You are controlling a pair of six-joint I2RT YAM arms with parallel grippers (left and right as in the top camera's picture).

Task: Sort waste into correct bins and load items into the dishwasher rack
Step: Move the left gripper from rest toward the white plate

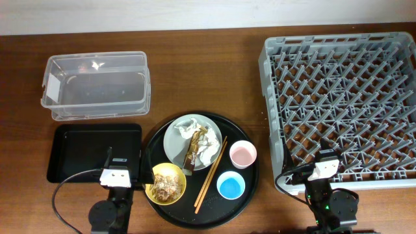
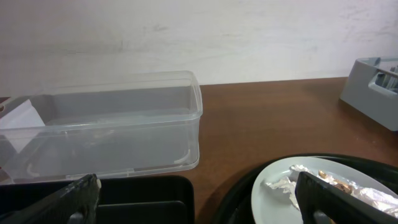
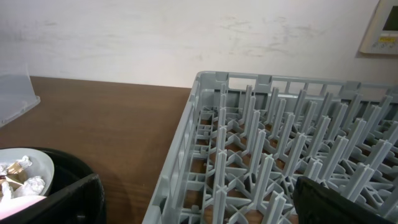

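A round black tray (image 1: 250, 179) holds a grey-white plate (image 1: 177, 133) with crumpled white tissue (image 1: 208, 151) and a brown-gold wrapper (image 1: 195, 151), a yellow bowl (image 1: 169, 182) of shredded scraps, a pink cup (image 1: 243, 154), a light-blue cup (image 1: 231, 185) and wooden chopsticks (image 1: 211, 174). The clear box (image 1: 96, 86) and shallow black tray (image 1: 94, 151) lie at the left. The grey rack (image 1: 341, 104) is at the right. My left gripper (image 2: 199, 205) is open and empty over the black tray's near right corner. My right gripper (image 3: 199, 202) is open and empty at the rack's near left corner.
The plate (image 2: 323, 190) and clear box (image 2: 102, 127) show in the left wrist view, the rack (image 3: 280, 155) in the right wrist view. Bare brown table (image 1: 208, 71) lies between the clear box and the rack. A wall runs along the back.
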